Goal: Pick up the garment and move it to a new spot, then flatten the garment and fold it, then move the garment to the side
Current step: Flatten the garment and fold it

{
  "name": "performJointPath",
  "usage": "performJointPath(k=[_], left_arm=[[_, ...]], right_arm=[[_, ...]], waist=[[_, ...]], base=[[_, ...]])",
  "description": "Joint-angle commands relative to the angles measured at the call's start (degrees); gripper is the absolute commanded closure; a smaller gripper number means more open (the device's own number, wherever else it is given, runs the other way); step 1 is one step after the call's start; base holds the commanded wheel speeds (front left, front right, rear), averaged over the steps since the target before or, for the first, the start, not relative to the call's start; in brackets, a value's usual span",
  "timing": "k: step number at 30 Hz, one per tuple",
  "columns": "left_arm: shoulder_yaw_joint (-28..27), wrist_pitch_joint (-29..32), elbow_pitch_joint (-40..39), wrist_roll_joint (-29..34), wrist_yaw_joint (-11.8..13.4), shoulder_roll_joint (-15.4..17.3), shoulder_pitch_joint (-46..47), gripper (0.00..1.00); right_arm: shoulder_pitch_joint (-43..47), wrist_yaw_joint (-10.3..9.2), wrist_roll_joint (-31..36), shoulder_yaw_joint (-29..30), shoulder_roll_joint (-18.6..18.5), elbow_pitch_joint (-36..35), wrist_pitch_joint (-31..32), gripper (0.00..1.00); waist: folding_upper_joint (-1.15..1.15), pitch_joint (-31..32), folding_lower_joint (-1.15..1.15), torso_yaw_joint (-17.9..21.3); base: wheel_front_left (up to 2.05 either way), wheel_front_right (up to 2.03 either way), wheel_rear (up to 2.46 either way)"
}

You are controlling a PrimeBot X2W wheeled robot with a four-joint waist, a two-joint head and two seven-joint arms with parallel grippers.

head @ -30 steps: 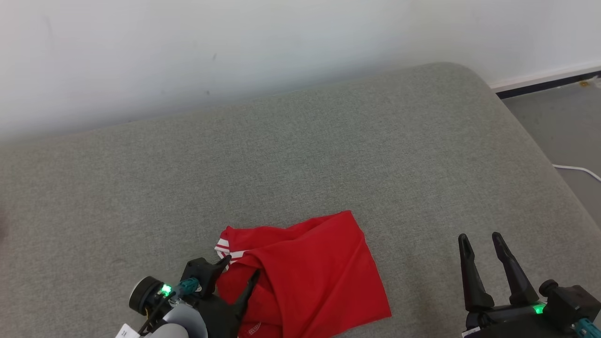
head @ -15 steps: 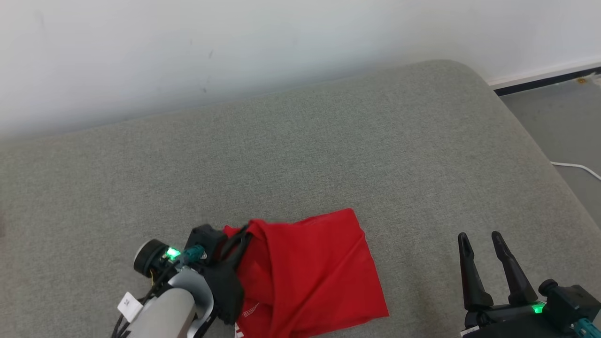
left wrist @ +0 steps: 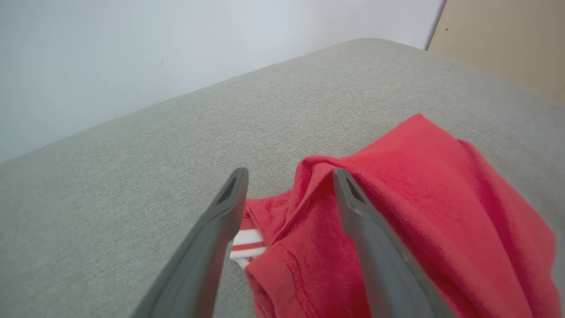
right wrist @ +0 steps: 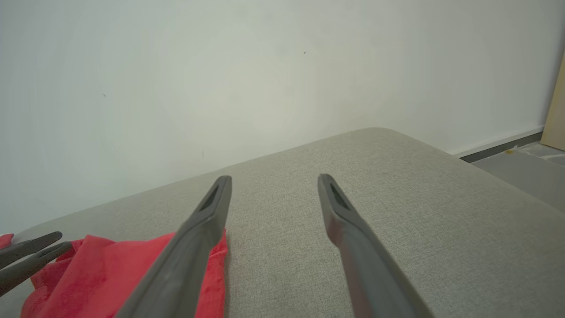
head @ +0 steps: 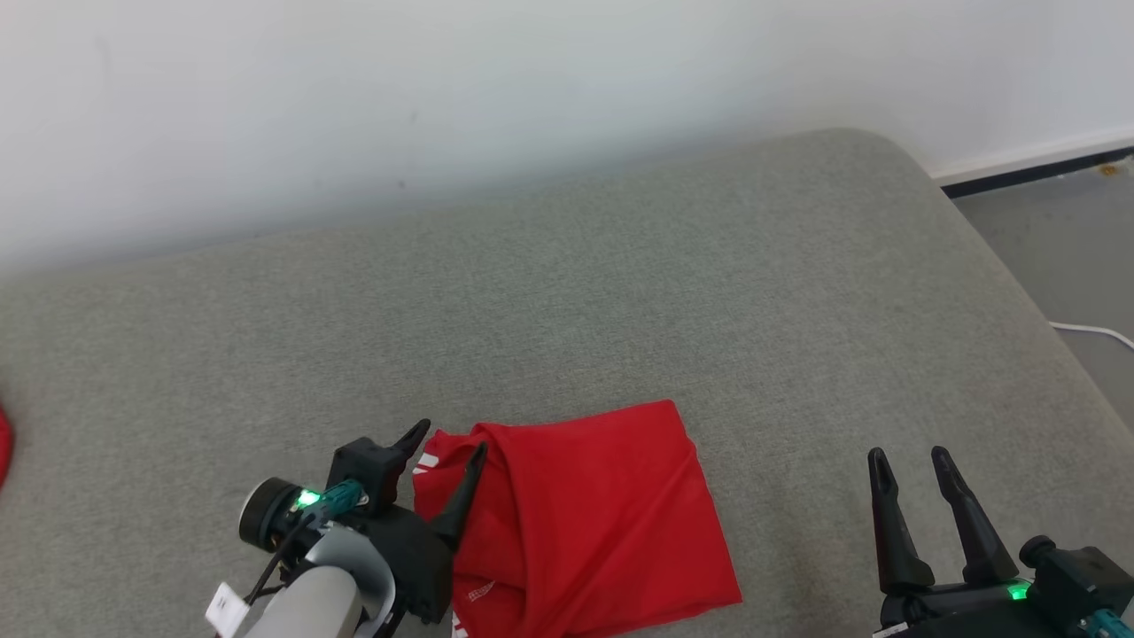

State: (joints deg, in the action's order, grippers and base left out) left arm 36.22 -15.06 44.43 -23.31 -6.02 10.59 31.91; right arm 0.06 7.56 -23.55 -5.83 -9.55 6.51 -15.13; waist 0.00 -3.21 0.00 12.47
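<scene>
The red garment (head: pixel 594 514) lies folded on the grey cushioned surface (head: pixel 620 283), near its front edge; a white-striped cuff (left wrist: pixel 245 243) peeks out at its left side. My left gripper (head: pixel 452 436) is open at the garment's left edge: one finger rests over the red fold, the other over bare grey fabric. In the left wrist view the gripper (left wrist: pixel 289 172) straddles the fold of the garment (left wrist: pixel 419 190) and holds nothing. My right gripper (head: pixel 908 454) stands open and empty right of the garment. The right wrist view has its gripper (right wrist: pixel 274 177) over grey fabric, with the garment (right wrist: pixel 101 274) and the left gripper (right wrist: pixel 65 240) at lower left.
A white wall (head: pixel 443 106) runs behind the surface. Its rounded right end drops to a grey floor (head: pixel 1063 248) with a white cable (head: pixel 1094 330) and a dark baseboard (head: pixel 1036 168). A bit of something red (head: pixel 3 443) sits at the far left edge.
Half a second ago the left gripper was shut on the garment's left fold; now it is open and has let go. The camera shifted slightly. The right gripper kept still.
</scene>
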Motion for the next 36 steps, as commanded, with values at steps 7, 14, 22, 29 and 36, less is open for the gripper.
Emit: performJointPath(k=[7,14,22,29,36], left_arm=[[-9.1,-0.1,-12.9,1.0,3.3,1.5,-9.9,0.00],[-18.1,-0.1,-26.3,4.5,5.7,2.3,-19.0,0.00],[-24.8,-0.1,-34.6,7.9,6.4,0.9,-26.5,0.00],[-28.5,-0.1,-37.7,10.1,5.8,-1.6,-31.7,0.00],[-32.5,-0.1,-39.8,12.3,5.9,-3.8,-34.6,0.00]], right_arm=[[1.8,-0.13,0.6,1.4,-0.2,-0.9,0.0,0.00],[2.6,-0.13,1.0,1.8,-0.4,-1.7,0.0,0.00],[3.4,-0.13,1.7,1.4,-0.6,-2.5,0.0,0.00],[3.6,-0.13,2.4,1.1,-0.7,-2.9,0.0,0.00],[4.0,-0.13,2.5,1.3,-1.0,-3.2,0.0,0.00]], waist=[[0.00,3.1,0.00,-3.9],[0.00,5.0,0.00,-6.9],[0.00,6.3,0.00,-8.9],[0.00,6.8,0.00,-10.0],[0.00,7.0,0.00,-10.3]], base=[[0.00,0.00,0.00],[0.00,0.00,0.00],[0.00,0.00,0.00],[0.00,0.00,0.00],[0.00,0.00,0.00]])
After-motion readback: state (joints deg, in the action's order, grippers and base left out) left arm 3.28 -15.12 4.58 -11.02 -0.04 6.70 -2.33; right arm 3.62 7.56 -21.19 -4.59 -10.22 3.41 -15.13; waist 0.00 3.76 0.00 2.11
